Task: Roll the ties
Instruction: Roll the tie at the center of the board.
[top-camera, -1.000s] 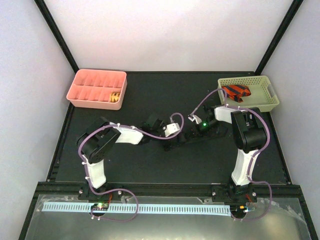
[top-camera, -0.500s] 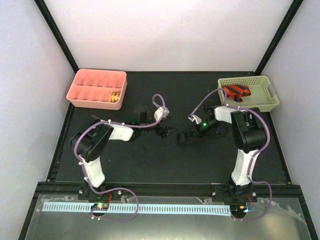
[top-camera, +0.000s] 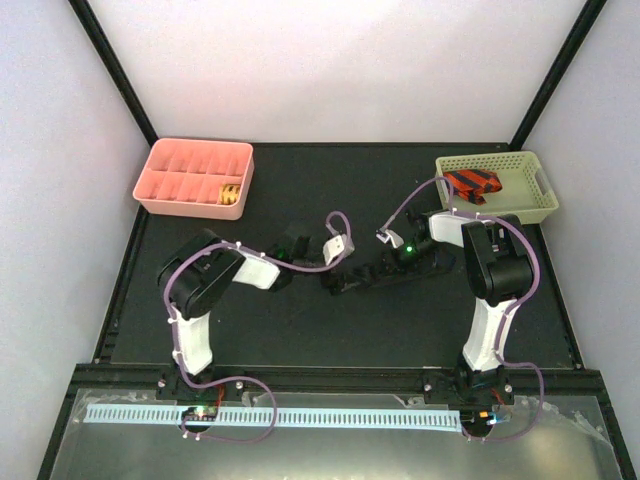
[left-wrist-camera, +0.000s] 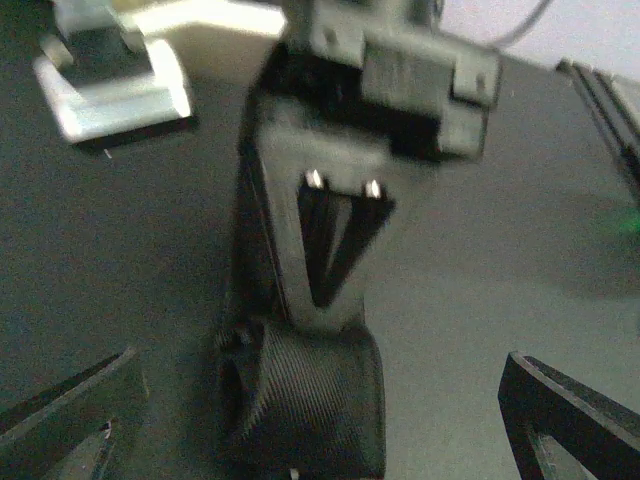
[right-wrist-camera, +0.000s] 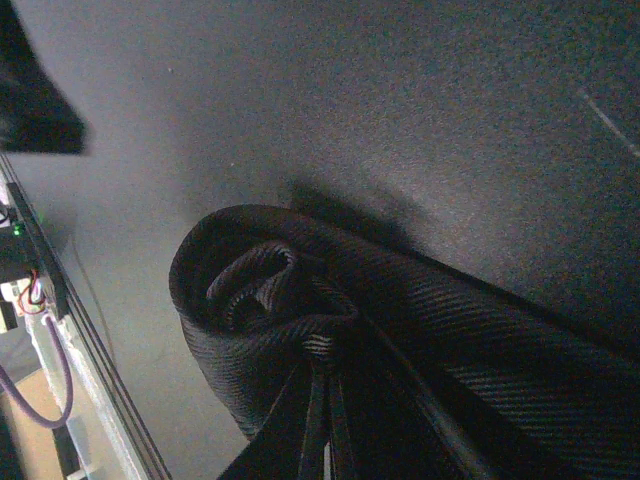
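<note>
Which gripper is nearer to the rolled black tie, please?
Right. The right gripper is clamped on the black tie at its roll; the left gripper hangs open just short of it, facing the roll.

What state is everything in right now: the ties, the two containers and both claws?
black tie: one end rolled up, the rest trailing flat.
right gripper: shut on black tie.
left gripper: open, holding nothing.
striped tie: bunched, not rolled, in the basket.
patterned tie: rolled, in one compartment of the pink box.
</note>
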